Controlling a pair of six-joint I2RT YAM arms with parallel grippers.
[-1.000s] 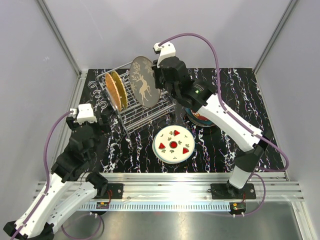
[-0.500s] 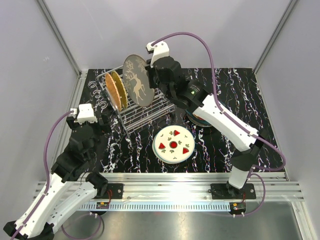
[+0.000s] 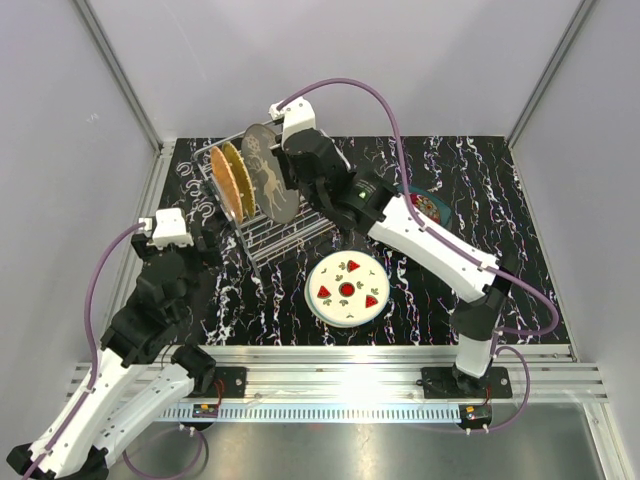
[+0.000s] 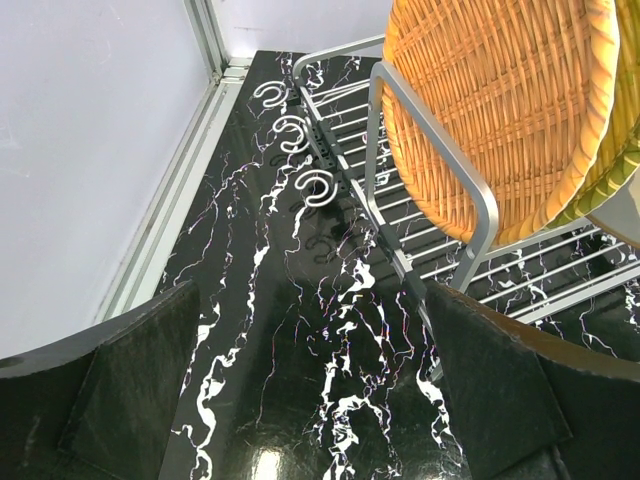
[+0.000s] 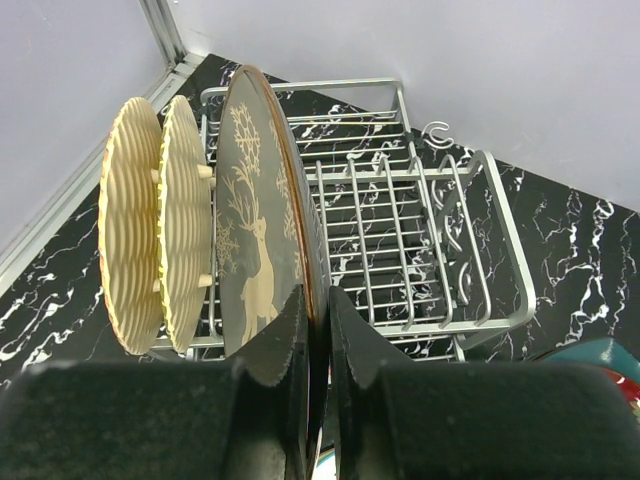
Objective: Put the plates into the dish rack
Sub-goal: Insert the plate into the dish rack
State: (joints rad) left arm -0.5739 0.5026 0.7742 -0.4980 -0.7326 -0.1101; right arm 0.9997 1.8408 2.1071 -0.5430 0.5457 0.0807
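Reindeer plate [image 5: 255, 270] clamped in R gripper [image 5: 315, 312], grip clear only on wrist cam; L gripper [image 4: 315, 375] spread.

Silver wire dish rack [image 3: 300, 228] on black marbled tabletop [image 3: 260, 300], toward its 11 o'clock. One orange and one yellow woven round plate [image 3: 232, 182] upright in rack's left end. Grey reindeer plate [image 3: 268, 175] upright just right of them, in right gripper [image 5: 315, 325]. White red-motif round plate [image 3: 347, 288] flat at rack's 5 o'clock; dark teal plate [image 3: 430, 203] at 3 o'clock.

Your right arm [image 3: 440, 245] hides most of the dark teal round plate [image 3: 432, 203]; the left wrist view's top edge crops the orange woven round plate [image 4: 500, 100]
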